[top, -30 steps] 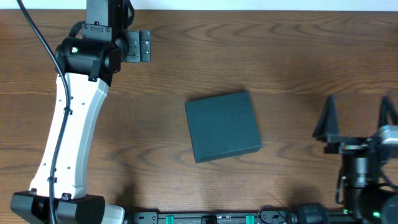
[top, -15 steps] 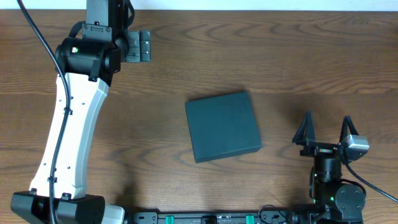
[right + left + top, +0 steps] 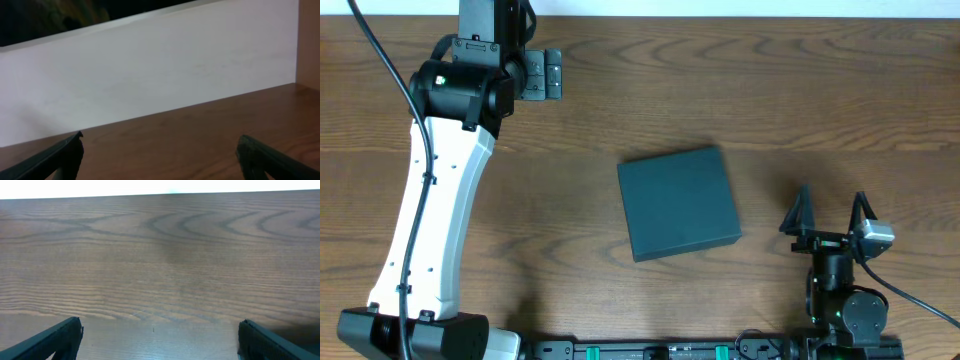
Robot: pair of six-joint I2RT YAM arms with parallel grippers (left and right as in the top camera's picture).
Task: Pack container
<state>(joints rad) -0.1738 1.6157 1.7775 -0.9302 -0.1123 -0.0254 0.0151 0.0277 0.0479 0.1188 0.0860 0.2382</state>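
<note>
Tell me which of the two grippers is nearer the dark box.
The right gripper, open, just off the container's right edge toward the front of the table. The left gripper sits farther off, at the back left.

Top-down overhead; wrist views low, forward

The dark teal-black matte rectangular cardboard box [image 3: 680, 203] lies flat near the middle of the brown wooden bench [image 3: 820, 90]. The left gripper [image 3: 553, 76] is behind the box and to its left, well apart. The right gripper [image 3: 831, 196] is near the box's right front corner, not touching it.
</note>
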